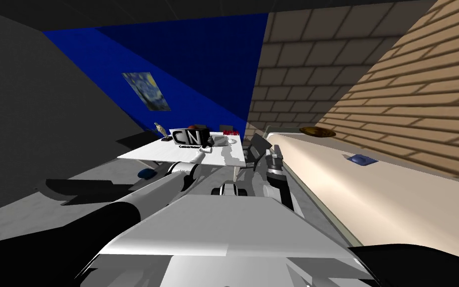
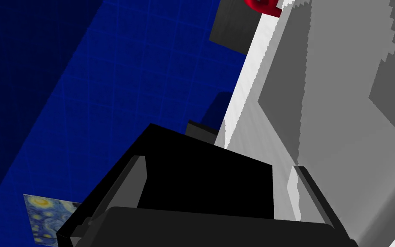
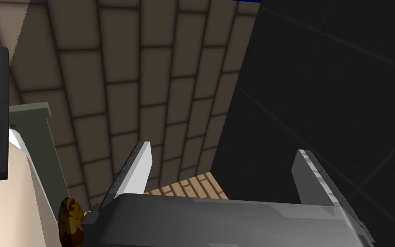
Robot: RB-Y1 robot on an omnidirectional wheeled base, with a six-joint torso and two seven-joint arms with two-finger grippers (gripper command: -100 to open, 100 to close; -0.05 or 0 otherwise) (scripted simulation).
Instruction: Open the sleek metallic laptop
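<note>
The laptop [image 1: 189, 137] stands on the white table [image 1: 149, 152], to the right of a black sign with large "CN" letters. My left arm reaches over the table, and the left gripper [image 1: 207, 144] is at the laptop's left side. In the left wrist view the left gripper [image 2: 219, 165] is open, and the black sign [image 2: 205, 184] lies between the fingers. That sign sits near one finger [image 2: 137, 180] and leaves a gap to the other. My right gripper [image 1: 275, 152] is raised to the right of the table, open [image 3: 223, 149] with nothing between its fingers.
On the table also are a bird figurine [image 1: 161, 130] and a red object [image 1: 231, 133] at the far edge. A dark chair [image 1: 256, 149] stands at the table's right. A long beige surface [image 1: 398, 199] with a brown bowl [image 1: 317, 131] runs along the brick wall.
</note>
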